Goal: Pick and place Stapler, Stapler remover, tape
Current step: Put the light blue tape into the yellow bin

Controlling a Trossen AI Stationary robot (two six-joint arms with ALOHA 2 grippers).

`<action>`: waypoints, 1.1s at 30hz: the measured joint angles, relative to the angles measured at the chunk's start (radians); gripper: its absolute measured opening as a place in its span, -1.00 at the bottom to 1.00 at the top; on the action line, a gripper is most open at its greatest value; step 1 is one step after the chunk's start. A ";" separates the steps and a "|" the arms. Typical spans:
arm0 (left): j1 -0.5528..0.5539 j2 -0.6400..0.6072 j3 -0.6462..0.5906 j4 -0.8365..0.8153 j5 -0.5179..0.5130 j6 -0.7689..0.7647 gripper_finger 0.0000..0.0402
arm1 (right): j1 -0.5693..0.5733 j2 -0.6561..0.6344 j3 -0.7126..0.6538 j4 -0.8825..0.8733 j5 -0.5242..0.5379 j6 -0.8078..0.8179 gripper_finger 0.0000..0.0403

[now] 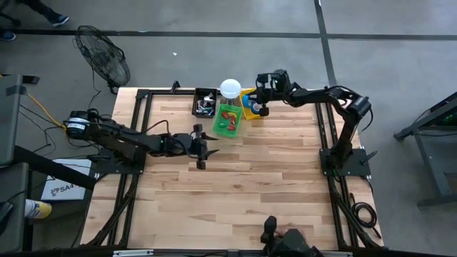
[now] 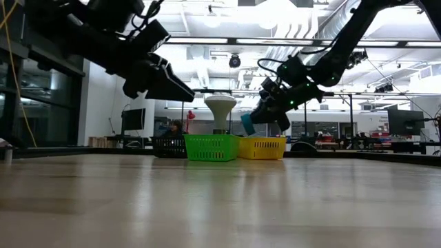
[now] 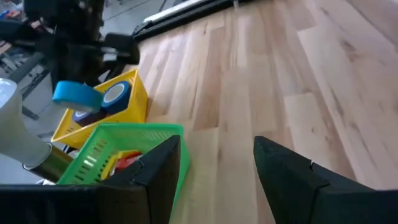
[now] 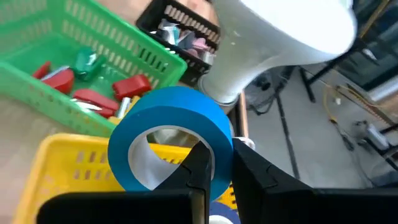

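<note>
My right gripper (image 4: 222, 168) is shut on a blue tape roll (image 4: 171, 124) and holds it over the yellow basket (image 1: 248, 105) at the far middle of the table. In the low view the roll (image 2: 247, 124) hangs just above that basket (image 2: 262, 147). Another blue roll (image 3: 116, 96) lies inside the basket. The green basket (image 4: 37, 37) beside it holds red and green pieces (image 4: 134, 84); which is the stapler and which the stapler remover I cannot tell. My left gripper (image 3: 217, 174) stands open over bare wood (image 1: 202, 148), left of the green basket (image 1: 228, 120). My right gripper has the blue tape roll by its ring wall (image 4: 219, 148), one finger (image 4: 199, 165) inside the open centre and the other (image 4: 249, 171) outside. The fingers come from the table's right side, slanting downward. The roll is lifted clear, standing on edge above the yellow basket.
A big white round-topped light bulb stands behind the green basket. A black basket (image 1: 205, 103) with small items sits to its left. Dark frame rails (image 1: 139, 128) run along the table's left, right and far sides. A wide stretch of wood (image 1: 243, 193) lies toward the near edge.
</note>
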 joint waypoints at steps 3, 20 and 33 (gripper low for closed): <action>0.000 0.000 -0.007 0.015 -0.001 0.000 -0.02 | -0.002 0.010 0.020 -0.010 0.003 -0.028 -0.85; 0.001 0.000 -0.007 0.044 -0.001 0.011 -0.02 | -0.014 0.071 0.022 0.056 -0.010 -0.194 -0.82; 0.001 0.001 -0.007 0.046 -0.006 0.004 -0.02 | -0.014 0.090 0.022 0.085 0.000 -0.215 -0.63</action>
